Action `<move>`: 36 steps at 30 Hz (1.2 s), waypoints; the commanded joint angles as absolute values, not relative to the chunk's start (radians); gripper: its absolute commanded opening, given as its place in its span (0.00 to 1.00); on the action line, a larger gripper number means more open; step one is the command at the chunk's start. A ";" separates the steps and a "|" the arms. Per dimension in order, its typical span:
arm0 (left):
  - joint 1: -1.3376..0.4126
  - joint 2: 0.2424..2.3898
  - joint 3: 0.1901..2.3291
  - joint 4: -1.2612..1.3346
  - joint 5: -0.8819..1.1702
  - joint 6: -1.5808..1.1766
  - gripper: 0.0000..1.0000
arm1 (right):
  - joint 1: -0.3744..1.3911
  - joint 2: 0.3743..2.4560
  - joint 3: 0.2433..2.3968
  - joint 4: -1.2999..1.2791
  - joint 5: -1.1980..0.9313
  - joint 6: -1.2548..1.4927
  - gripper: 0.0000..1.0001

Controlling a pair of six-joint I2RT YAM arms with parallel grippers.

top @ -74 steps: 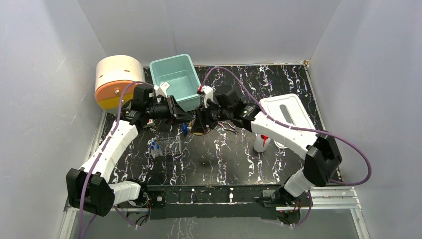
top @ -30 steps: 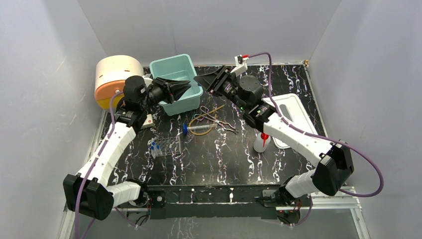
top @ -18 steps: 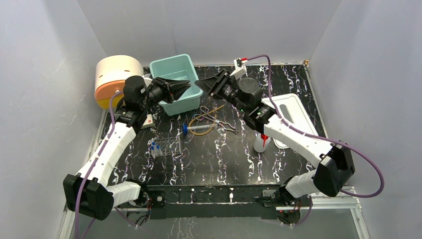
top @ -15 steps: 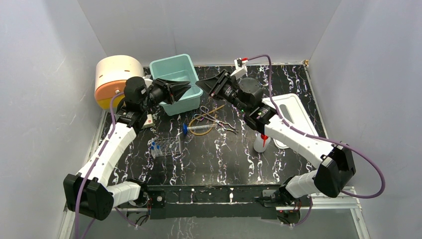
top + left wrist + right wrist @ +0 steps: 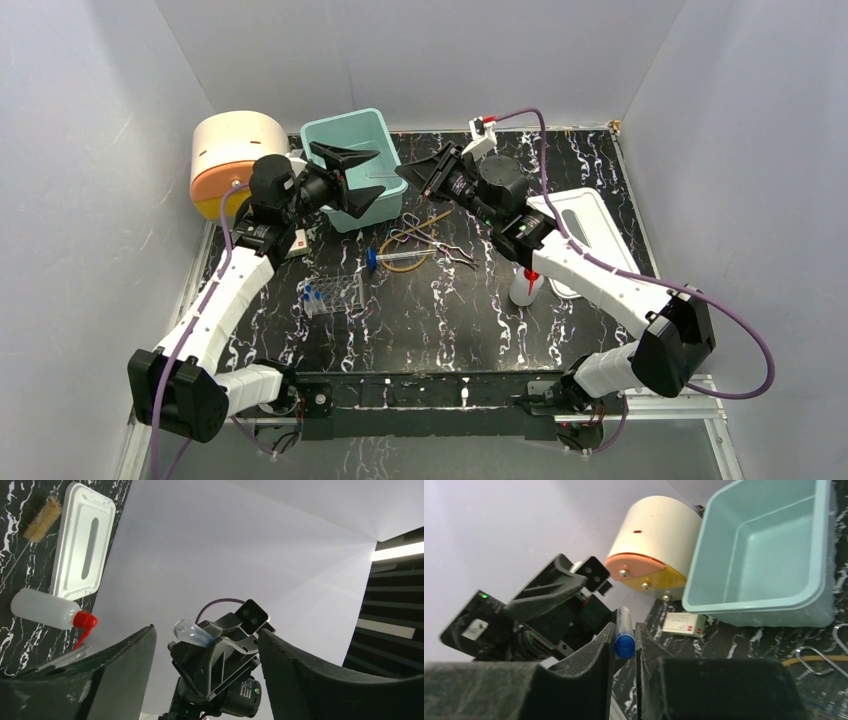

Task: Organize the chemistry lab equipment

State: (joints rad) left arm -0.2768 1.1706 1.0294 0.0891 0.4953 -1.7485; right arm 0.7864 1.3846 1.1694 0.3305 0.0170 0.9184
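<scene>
Blue-capped vial (image 5: 623, 627): clamped in right gripper (image 5: 404, 172), blue cap between the fingers, clear rounded end poking past the tips; raised above the desk toward the far edge, over the right side of teal bin (image 5: 345, 119).
Right jaws: closed on the vial.
Left gripper (image 5: 379, 172): raised, overlapping the bin's right side in the overhead view, facing the right gripper; tips near the vial, contact not discernible.
Left jaws: wide apart, nothing between.
Clear rack (image 5: 342, 290): standing left of desk centre, more vials (image 5: 312, 295) with blue caps at its left end.
Syringe (image 5: 405, 258): flat near desk centre, blue end to the left.
Amber tubing loop (image 5: 408, 268): around the syringe area, exact overlap unclear.
Metal tongs (image 5: 432, 232): flat, just behind the syringe.
Squeeze bottle (image 5: 524, 288): right of centre, red nozzle, just beside white lid (image 5: 580, 232).
Drum (image 5: 235, 150): far left corner, cream over orange.
</scene>
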 commanded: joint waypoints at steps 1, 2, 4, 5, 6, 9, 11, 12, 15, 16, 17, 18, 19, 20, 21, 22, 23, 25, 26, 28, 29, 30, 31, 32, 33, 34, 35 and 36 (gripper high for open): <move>-0.257 1.140 1.055 0.050 0.531 -1.640 0.77 | 0.787 1.358 1.241 0.253 0.041 0.821 0.23; -0.247 1.133 1.057 0.024 0.532 -1.610 0.78 | 0.787 1.359 1.254 0.208 0.052 0.799 0.24; -0.219 1.110 1.066 -0.090 0.515 -1.533 0.82 | 0.787 1.367 1.279 0.134 0.052 0.727 0.25; -0.201 1.096 1.075 -0.151 0.497 -1.477 0.82 | 0.787 1.377 1.299 0.088 0.051 0.693 0.25; -0.183 1.084 1.090 -0.223 0.467 -1.411 0.83 | 0.787 1.389 1.320 0.037 0.048 0.658 0.26; -0.160 1.068 1.204 -0.520 0.306 -1.167 0.85 | 0.787 1.448 1.397 -0.124 0.020 0.565 0.26; -0.160 1.068 1.277 -0.660 0.174 -1.068 0.86 | 0.788 1.497 1.454 -0.222 -0.023 0.512 0.26; -0.160 1.066 1.308 -0.710 0.125 -1.040 0.88 | 0.789 1.520 1.473 -0.260 -0.050 0.488 0.26; -0.157 1.068 1.417 -0.786 0.018 -0.946 0.89 | 0.829 1.576 1.523 -0.321 -0.049 0.405 0.25; -0.159 1.076 1.461 -0.809 -0.043 -0.912 0.89 | 0.851 1.598 1.548 -0.344 -0.034 0.375 0.25; -0.158 1.085 1.516 -0.839 -0.094 -0.881 0.89 | 0.882 1.620 1.570 -0.357 -0.021 0.346 0.25; -0.158 1.099 1.571 -0.863 -0.142 -0.851 0.89 | 0.913 1.640 1.590 -0.369 -0.008 0.314 0.25; -0.158 1.112 1.622 -0.879 -0.180 -0.820 0.89 | 0.946 1.665 1.613 -0.381 0.008 0.288 0.26; -0.158 1.125 1.673 -0.894 -0.213 -0.795 0.89 | 0.982 1.698 1.635 -0.391 0.029 0.255 0.26; -0.158 1.138 1.715 -0.902 -0.243 -0.771 0.89 | 1.013 1.726 1.660 -0.402 0.039 0.230 0.26; -0.158 1.147 1.754 -0.905 -0.257 -0.750 0.90 | 1.046 1.759 1.688 -0.414 0.042 0.208 0.26; -0.158 1.159 1.790 -0.909 -0.265 -0.734 0.90 | 1.073 1.790 1.717 -0.427 0.045 0.191 0.26; -0.158 1.178 1.848 -0.916 -0.273 -0.707 0.91 | 1.117 1.853 1.776 -0.451 0.049 0.170 0.26; -0.159 1.189 1.875 -0.924 -0.280 -0.694 0.91 | 1.132 1.878 1.804 -0.458 0.052 0.164 0.26; -0.159 1.209 1.933 -0.940 -0.294 -0.672 0.92 | 1.157 1.927 1.856 -0.469 0.054 0.154 0.27; -0.159 1.217 1.966 -0.942 -0.301 -0.653 0.93 | 1.171 1.948 1.883 -0.474 0.058 0.146 0.26; -0.160 1.223 1.991 -0.943 -0.314 -0.639 0.94 | 1.182 1.971 1.909 -0.481 0.066 0.137 0.26; -0.160 1.225 2.009 -0.942 -0.327 -0.633 0.96 | 1.192 1.994 1.954 -0.497 0.078 0.127 0.26; -0.160 1.227 2.025 -0.936 -0.335 -0.630 0.97 | 1.200 2.018 1.988 -0.517 0.087 0.117 0.26; -0.160 1.228 2.037 -0.930 -0.336 -0.628 0.97 | 1.209 2.040 2.013 -0.530 0.094 0.109 0.26; -0.160 1.230 2.048 -0.926 -0.332 -0.628 0.98 | 1.217 2.060 2.038 -0.541 0.102 0.100 0.26; -0.160 1.233 2.059 -0.923 -0.325 -0.627 0.98 | 1.225 2.080 2.060 -0.550 0.110 0.092 0.26; -0.160 1.236 2.068 -0.921 -0.317 -0.625 0.98 | 1.233 2.098 2.082 -0.561 0.112 0.086 0.26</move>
